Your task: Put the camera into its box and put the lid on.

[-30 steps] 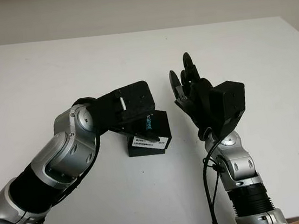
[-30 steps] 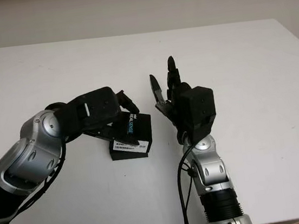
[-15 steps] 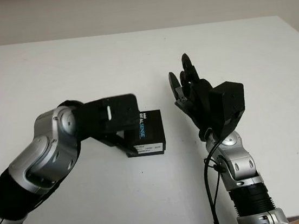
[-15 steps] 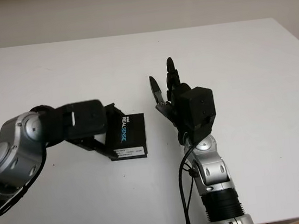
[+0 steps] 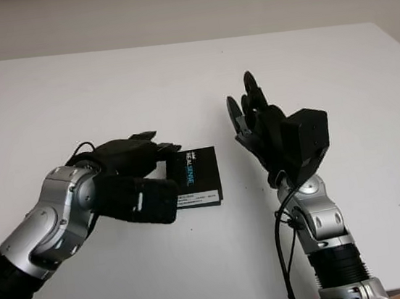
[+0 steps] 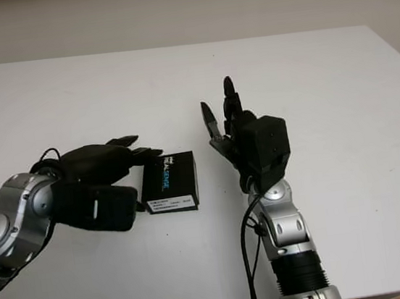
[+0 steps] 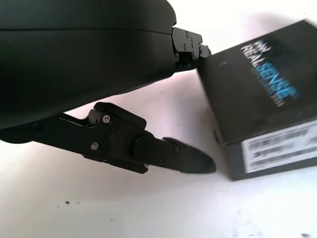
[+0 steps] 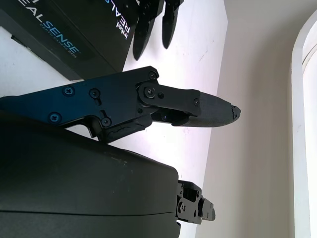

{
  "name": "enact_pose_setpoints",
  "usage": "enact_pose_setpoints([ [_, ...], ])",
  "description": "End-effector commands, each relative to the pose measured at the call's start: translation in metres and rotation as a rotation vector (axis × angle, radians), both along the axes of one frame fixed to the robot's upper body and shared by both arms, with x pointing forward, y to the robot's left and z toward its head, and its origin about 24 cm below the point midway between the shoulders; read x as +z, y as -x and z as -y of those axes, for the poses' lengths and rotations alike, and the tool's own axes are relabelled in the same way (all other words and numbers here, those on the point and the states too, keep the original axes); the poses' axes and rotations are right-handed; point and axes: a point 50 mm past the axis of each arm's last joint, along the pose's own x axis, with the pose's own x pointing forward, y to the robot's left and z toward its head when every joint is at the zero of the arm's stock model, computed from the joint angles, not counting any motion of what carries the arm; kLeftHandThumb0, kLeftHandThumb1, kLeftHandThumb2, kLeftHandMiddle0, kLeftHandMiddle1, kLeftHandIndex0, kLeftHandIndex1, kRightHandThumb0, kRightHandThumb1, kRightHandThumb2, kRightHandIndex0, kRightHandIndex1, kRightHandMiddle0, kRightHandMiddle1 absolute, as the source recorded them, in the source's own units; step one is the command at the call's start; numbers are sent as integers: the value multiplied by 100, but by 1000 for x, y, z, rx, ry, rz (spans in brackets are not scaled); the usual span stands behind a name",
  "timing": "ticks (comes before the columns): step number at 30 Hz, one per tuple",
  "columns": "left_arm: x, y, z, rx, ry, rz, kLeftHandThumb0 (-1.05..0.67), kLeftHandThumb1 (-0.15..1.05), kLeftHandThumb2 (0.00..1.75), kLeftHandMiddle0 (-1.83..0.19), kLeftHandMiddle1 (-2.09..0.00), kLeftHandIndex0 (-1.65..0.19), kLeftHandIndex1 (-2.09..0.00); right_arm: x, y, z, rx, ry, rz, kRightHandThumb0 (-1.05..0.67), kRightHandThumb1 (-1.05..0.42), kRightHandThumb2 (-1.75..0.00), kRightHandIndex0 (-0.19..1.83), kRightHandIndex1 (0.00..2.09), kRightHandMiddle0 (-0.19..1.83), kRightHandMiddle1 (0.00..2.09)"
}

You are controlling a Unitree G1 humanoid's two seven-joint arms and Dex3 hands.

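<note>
Just beyond the left robot hand (image 5: 139, 173), now open after letting go, the closed box (image 5: 195, 178) has settled flat on the surface (image 5: 70, 100), suggesting the lid is on, while the right robot hand (image 5: 262, 123) waits open beside it.

Both arms silver w/ black joint bands. Black three-finger left hand (image 5: 135, 183) & right hand (image 5: 275, 136); small screws, thin black cable by right wrist

Black box (image 5: 197, 177) (white-blue lettering) — white table (image 5: 70, 100).
</note>
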Motion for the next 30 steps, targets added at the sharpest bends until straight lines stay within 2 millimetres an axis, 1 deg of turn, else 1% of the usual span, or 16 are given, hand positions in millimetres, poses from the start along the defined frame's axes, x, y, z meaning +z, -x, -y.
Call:
enact_pose_setpoints([
  [1,1,0,0,0,8,20,-59,105,28,8,-5,4,-6,1,0,3,-1,5,5,-68,-105,-52,-14,6,-13,5],
  [4,6,-2,3,-8,27,47,-61,105,31,11,-4,7,-5,1,1,3,1,0,5,-69,-105,-51,-14,5,-14,5],
  [8,17,-5,3,10,74,50,-66,105,33,19,0,16,-2,1,1,3,-1,-6,-3,-71,-105,-51,-14,6,-13,6],
  [11,26,-6,-3,32,151,33,-72,105,35,19,0,19,0,1,1,3,-6,-10,-4,-70,-105,-50,-14,6,-13,6],
  [14,35,-5,-10,44,230,13,-73,105,38,19,0,19,0,1,1,4,-10,-11,-6,-70,-105,-51,-14,6,-13,6],
  [15,38,-5,-12,52,280,6,-71,105,39,19,0,19,0,1,1,4,-10,-10,-4,-70,-105,-51,-13,6,-13,6],
  [17,42,-5,-17,68,369,12,-60,105,42,19,0,19,0,1,1,4,-9,-8,-3,-69,-105,-51,-14,6,-13,5],
  [19,46,-4,-21,76,444,39,-55,105,50,19,0,19,0,1,1,5,-7,-7,-4,-68,-105,-52,-14,5,-13,5],
  [21,50,-5,-27,103,582,87,-52,105,57,19,0,19,0,1,1,6,-7,-6,-6,-69,-105,-52,-14,5,-14,5],
  [23,55,-6,-38,142,740,154,-48,105,59,19,0,19,0,1,1,7,-8,-7,-7,-69,-105,-51,-14,5,-13,5],
  [24,57,-7,-42,159,769,189,-44,105,60,19,0,19,0,1,1,7,-9,-9,-9,-70,-105,-51,-14,6,-13,5],
  [26,59,-9,-50,202,819,218,-45,105,61,19,0,19,0,2,1,8,-12,-16,-12,-70,-105,-50,-14,5,-13,6],
  [30,55,-12,-56,242,913,234,-42,105,54,17,-1,19,0,3,0,10,-10,-12,-11,-70,-105,-50,-14,5,-13,5],
])
